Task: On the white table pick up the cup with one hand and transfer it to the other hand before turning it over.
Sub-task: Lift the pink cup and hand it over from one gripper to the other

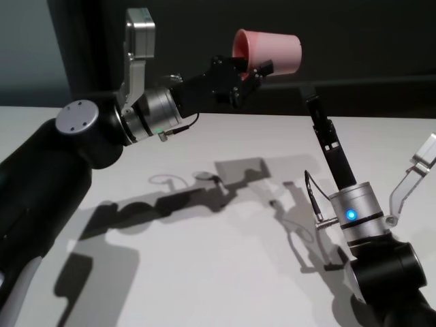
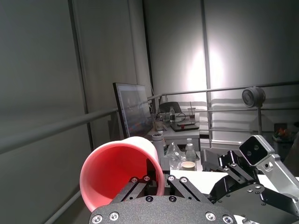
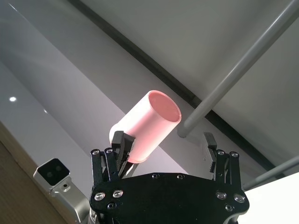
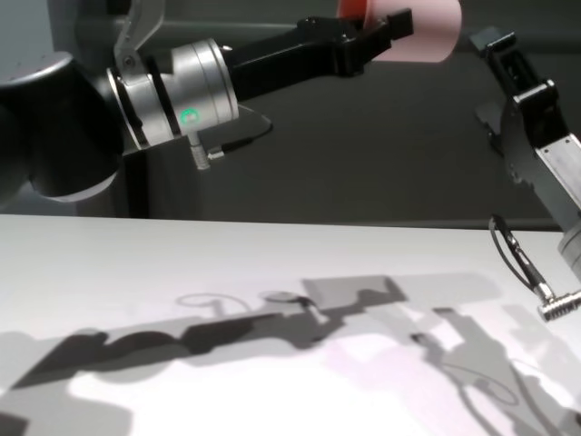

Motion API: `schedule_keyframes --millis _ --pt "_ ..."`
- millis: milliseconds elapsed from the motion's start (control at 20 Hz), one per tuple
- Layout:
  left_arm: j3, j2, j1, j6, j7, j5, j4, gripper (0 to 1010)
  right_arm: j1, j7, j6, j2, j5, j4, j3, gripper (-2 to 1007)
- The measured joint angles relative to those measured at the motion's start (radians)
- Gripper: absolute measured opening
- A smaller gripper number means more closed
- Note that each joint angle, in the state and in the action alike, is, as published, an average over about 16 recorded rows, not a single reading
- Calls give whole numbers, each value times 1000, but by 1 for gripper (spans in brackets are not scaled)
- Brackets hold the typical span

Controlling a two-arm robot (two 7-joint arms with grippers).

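Note:
The pink cup (image 1: 267, 50) hangs on its side high above the white table (image 1: 204, 272), its mouth turned toward my left arm. My green-lit left gripper (image 1: 251, 69) is shut on the cup's rim, one finger inside the mouth (image 2: 140, 179). The blue-lit right gripper (image 1: 312, 102) points upward just right of and below the cup, open and apart from it. In the right wrist view the cup (image 3: 148, 125) shows beyond the spread fingers (image 3: 122, 145). The chest view has the cup (image 4: 425, 27) at the top edge, with the right gripper (image 4: 499, 45) beside it.
Both arms cast shadows across the bare table (image 4: 182, 272). A dark wall stands behind the table's far edge. The left wrist view looks out on a monitor (image 2: 133, 109), a railing and a cluttered desk (image 2: 180, 123) far off.

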Motion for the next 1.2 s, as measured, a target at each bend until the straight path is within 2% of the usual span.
schedule_keyframes --millis 600,1200 --pt "0 0 0 0 0 0 0 55 113 97 25 -4 69 163 -28 1002" --pt "0 0 0 0 0 0 0 55 203 193 22 -1 115 281 -42 1002"
